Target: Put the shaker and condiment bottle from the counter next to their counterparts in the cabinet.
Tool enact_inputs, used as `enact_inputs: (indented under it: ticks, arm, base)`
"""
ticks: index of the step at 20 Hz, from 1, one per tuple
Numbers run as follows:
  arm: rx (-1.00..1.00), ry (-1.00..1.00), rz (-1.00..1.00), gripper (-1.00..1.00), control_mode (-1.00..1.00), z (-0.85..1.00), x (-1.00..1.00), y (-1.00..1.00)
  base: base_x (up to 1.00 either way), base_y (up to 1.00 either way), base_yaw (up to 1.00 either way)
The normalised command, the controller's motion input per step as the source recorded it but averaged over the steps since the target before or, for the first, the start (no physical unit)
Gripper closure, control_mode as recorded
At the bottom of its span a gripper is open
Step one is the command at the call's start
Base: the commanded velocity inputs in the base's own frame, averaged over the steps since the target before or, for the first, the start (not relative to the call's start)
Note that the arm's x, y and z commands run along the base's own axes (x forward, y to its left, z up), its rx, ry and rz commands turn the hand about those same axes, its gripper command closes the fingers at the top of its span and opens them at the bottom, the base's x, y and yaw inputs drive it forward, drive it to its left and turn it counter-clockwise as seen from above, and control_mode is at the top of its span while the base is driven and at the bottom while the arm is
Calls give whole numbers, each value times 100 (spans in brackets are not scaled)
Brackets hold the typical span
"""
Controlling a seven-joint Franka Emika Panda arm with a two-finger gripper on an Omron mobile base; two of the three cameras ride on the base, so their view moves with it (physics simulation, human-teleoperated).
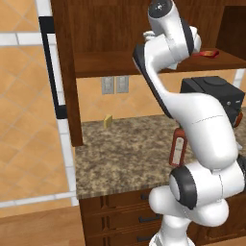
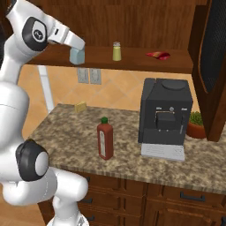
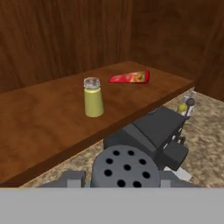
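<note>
Claw closed on the shaker, upper left of the right base frame, carried at shelf height over the left end of the cabinet board. Shaker appears to hang just above or at the board's front edge; contact cannot be confirmed. Judged: held there for setting down beside the yellow-green shaker, which stands mid-shelf (flat red bottle lies further right). Condiment bottle stands upright on the counter, lower centre, not yet handled. Hand view shows the shaker's perforated cap from above, bottom centre; left base view has the arm masking the grip.
</note>
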Motion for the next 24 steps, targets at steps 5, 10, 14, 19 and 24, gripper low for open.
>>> enact_inputs:
  ticks: [5, 10, 14, 19, 24]
  arm:
    - [-14, 1, 0, 100, -100, -19, 6, -17]
    - [-17, 0, 0, 100, -100, -14, 3, -17]
    - [-1, -3, 0, 100, -100, -3, 10, 0]
    - [0, -5, 0, 100, -100, -3, 29, -3]
    - [1, 0, 0, 100, -100, 0, 28, 0]
  base:
    - [0, 0, 0]
    - [0, 0, 0]
    - [0, 0, 0]
    - [0, 0, 0]
    - [0, 0, 0]
